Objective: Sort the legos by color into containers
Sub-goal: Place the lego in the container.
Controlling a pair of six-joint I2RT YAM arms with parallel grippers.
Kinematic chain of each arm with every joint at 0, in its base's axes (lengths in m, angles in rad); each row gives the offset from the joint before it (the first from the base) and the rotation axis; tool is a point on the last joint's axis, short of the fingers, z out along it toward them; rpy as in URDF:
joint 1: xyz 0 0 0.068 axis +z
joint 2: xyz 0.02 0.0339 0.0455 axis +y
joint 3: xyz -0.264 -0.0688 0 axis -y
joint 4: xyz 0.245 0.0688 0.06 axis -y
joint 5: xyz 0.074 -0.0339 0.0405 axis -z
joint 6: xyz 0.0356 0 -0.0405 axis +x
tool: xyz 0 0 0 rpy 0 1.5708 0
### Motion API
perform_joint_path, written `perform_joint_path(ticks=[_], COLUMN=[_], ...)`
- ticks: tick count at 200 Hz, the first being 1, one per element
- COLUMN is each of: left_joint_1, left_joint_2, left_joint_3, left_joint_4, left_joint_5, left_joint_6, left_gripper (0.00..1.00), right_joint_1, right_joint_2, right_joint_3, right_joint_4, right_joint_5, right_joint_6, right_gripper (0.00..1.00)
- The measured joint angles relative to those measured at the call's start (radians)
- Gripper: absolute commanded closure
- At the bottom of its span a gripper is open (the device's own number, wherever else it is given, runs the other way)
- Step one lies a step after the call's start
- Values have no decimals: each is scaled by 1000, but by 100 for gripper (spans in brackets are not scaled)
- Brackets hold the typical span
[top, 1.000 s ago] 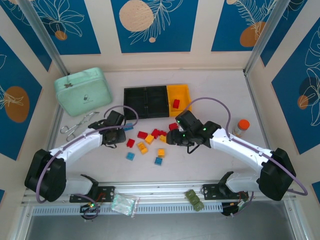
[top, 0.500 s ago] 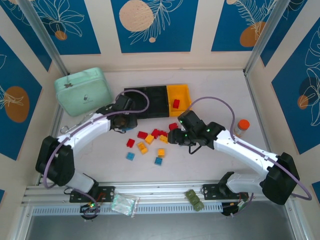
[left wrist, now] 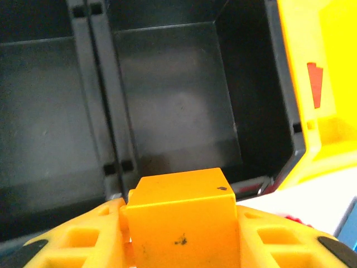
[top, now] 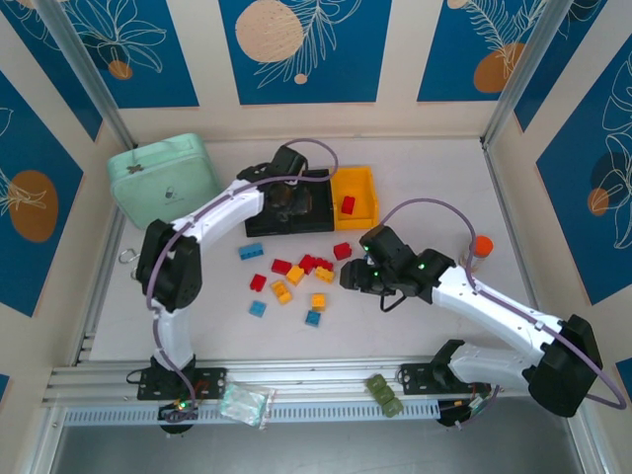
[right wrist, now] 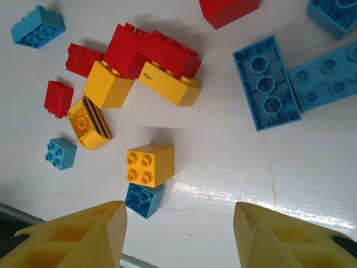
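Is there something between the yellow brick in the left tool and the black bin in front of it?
Nothing visible stands in the way. The left tool grips the yellow brick, and the black bin ahead is open, its floor bare. A red piece lies in the yellow bin beside it.

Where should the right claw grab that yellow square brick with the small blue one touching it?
Come straight down on the yellow square brick and pinch its two smooth side walls that face open table. It sits studs up, and a small blue brick butts against its near side, leaving no finger room there. The right claw is open.
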Motion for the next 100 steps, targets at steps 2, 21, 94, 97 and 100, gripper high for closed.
perform_joint_path(ticks=[2,21,94,97,100], left_joint_1=[0,0,-6,-7,-7], left_joint_2=[7,84,290,295,301], left_joint_3=[9,110,355,361,368], left_joint_4=[-4,-34,-134,-137,-140], left_joint_5=[0,0,-2,-2,-4], left_joint_6=[2,20,58,58,60], left_gripper=[74,74,73,73,73], right_joint_1=[0,0,-10,-11,-12], right_joint_2=[-4,-26,-37,-37,-37], right_joint_3=[-2,-14,-33,-33,-33], right_joint_4=[-1,-6,-24,-26,-27], right_joint_5=[1,7,14,15,15], right_joint_6=[2,14,34,34,34], right_gripper=[47,47,47,47,47])
